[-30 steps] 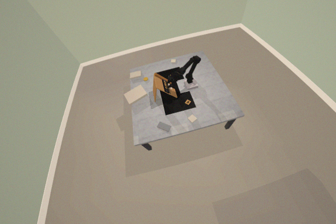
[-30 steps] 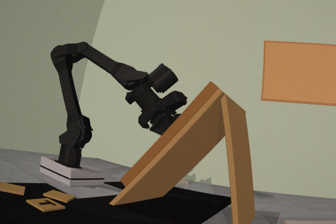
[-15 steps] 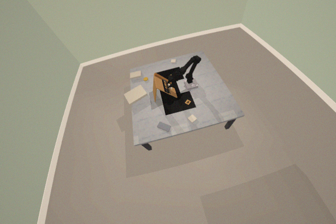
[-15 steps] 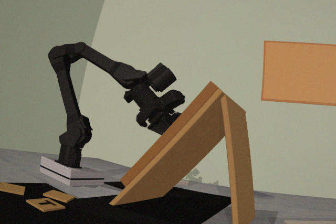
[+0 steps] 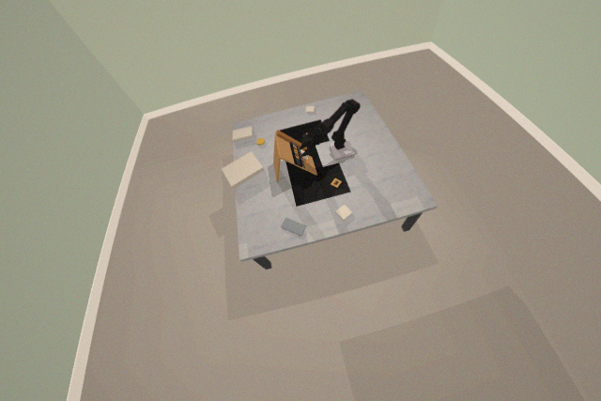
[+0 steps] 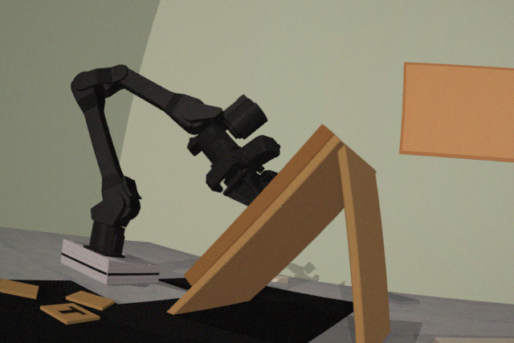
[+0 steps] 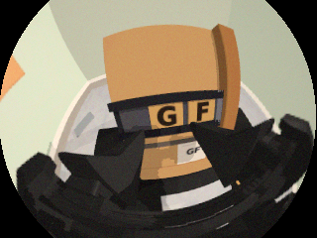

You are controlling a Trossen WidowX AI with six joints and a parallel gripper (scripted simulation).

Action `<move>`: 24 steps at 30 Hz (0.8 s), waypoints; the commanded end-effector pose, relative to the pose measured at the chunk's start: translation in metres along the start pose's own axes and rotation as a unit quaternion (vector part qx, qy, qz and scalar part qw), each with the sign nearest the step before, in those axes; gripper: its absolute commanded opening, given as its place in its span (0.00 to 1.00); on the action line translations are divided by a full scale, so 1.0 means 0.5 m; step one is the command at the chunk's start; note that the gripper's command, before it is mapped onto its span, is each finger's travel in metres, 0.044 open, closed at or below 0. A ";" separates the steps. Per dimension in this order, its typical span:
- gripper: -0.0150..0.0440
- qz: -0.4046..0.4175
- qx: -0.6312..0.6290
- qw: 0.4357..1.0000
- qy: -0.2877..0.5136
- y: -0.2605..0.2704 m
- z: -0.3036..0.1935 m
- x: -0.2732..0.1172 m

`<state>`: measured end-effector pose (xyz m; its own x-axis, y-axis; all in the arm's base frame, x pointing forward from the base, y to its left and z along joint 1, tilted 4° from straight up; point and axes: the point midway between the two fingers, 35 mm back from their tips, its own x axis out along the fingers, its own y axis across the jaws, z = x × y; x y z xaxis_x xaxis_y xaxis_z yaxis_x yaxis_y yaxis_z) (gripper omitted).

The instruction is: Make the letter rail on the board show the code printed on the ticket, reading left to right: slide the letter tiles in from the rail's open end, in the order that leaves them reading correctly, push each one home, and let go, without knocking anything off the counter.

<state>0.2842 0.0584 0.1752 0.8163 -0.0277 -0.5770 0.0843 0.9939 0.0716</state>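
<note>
The tilted wooden board [image 5: 286, 144] [image 6: 296, 210] [image 7: 163, 64] bears a dark rail. In the wrist view the G tile [image 7: 158, 106] sits in the rail left of the F tile [image 7: 202, 112], with a narrow gap between them. Dark rail shows left of G. The ticket [image 7: 183, 158] below reads "GF"; the rest is hidden by a finger. My gripper [image 7: 168, 129] is open and empty, its fingertips in front of the rail's lower edge, below the two tiles. A T tile [image 6: 89, 317] lies face up on the mat near two more tiles [image 6: 90, 300] [image 6: 18, 289], whose letters I cannot read.
The black mat [image 5: 305, 194] lies under the board. Around it on the counter are a yellow disc [image 5: 260, 141], pale blocks [image 5: 242, 132] [image 5: 242, 169] [image 5: 344, 212] [image 5: 309, 108] and a grey block [image 5: 293, 226]. The board's rear support [image 6: 369, 247] stands behind it.
</note>
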 end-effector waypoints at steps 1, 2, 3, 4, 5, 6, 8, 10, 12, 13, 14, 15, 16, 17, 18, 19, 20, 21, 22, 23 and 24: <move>0.75 -0.001 0.003 1.000 -0.003 -0.002 0.003 -0.006; 0.75 -0.001 0.003 1.000 -0.003 -0.002 0.003 -0.006; 0.75 -0.001 0.003 1.000 -0.003 -0.002 0.003 -0.007; 0.75 -0.001 0.003 1.000 -0.003 -0.002 0.003 -0.008; 0.75 -0.001 0.003 1.000 -0.003 -0.003 0.004 -0.009; 0.75 -0.001 0.003 1.000 -0.003 -0.003 0.004 -0.009; 0.75 -0.001 0.003 1.000 -0.003 -0.003 0.004 -0.011; 0.75 -0.001 0.003 1.000 -0.003 -0.004 0.005 -0.012; 0.75 -0.002 0.003 1.000 -0.003 -0.004 0.006 -0.014; 0.75 -0.002 0.003 1.000 -0.003 -0.005 0.006 -0.014; 0.75 -0.002 0.003 1.000 -0.003 -0.005 0.007 -0.015; 0.75 -0.002 0.003 1.000 -0.003 -0.005 0.007 -0.016; 0.75 -0.002 0.003 1.000 -0.003 -0.006 0.008 -0.017; 0.75 -0.002 0.003 1.000 -0.003 -0.006 0.008 -0.017; 0.75 -0.002 0.003 1.000 -0.003 -0.006 0.009 -0.018; 0.75 -0.002 0.003 1.000 -0.003 -0.007 0.009 -0.019; 0.71 -0.001 0.001 1.000 -0.001 -0.005 0.006 -0.015; 0.67 -0.001 0.001 1.000 -0.001 -0.005 0.006 -0.015; 0.62 -0.001 0.001 1.000 -0.001 -0.005 0.006 -0.015; 0.58 -0.001 0.001 1.000 -0.001 -0.005 0.006 -0.015; 0.53 -0.001 0.001 1.000 -0.001 -0.005 0.006 -0.015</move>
<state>0.2797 0.0556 0.1821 0.8175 -0.0306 -0.5751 0.0883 0.9934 0.0727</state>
